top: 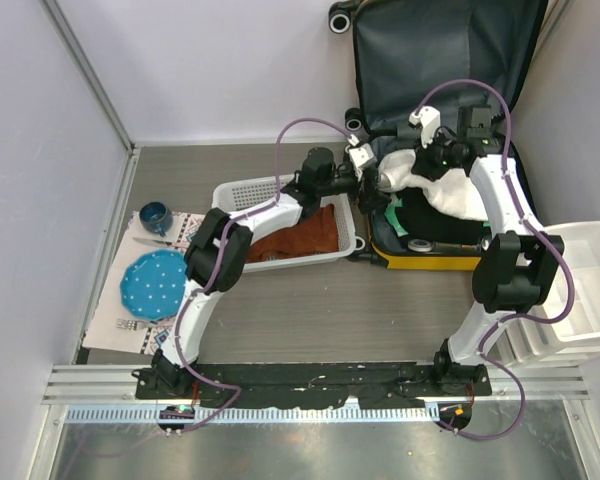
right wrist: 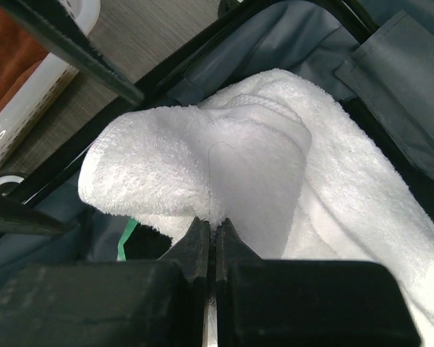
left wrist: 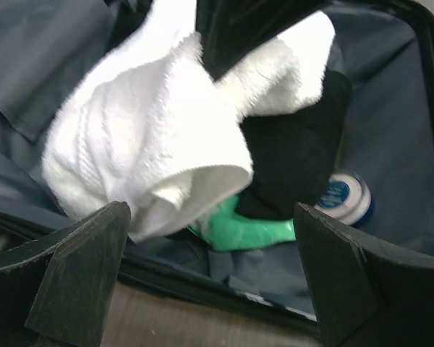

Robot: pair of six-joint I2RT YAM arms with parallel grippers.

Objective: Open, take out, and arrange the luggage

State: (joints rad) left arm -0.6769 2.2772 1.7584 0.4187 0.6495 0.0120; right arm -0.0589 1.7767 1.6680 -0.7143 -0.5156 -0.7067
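The right pincer point(right wrist: 214, 225), reached into the open luggage point(top: 435, 262) at the far right of the table point(top: 400, 310), is clamped on a white towel point(right wrist: 275, 144). The left pincer point(left wrist: 211, 238) is held spread before the towel, beside a white basket point(top: 242, 190).

The left arm point(top: 215, 250) rises from its base at 7 o'clock in the top view, bends at the elbow and reaches toward 1 o'clock. The left tool point(left wrist: 210, 217) has both fingers point(left wrist: 79, 275) spread wide apart and grips nothing. The right arm point(top: 510, 270) runs from its base at 5 o'clock toward 12 o'clock, then turns its wrist toward 9 o'clock, where the right tool point(right wrist: 215, 230) is clamped on a fold of white towel point(right wrist: 275, 144).
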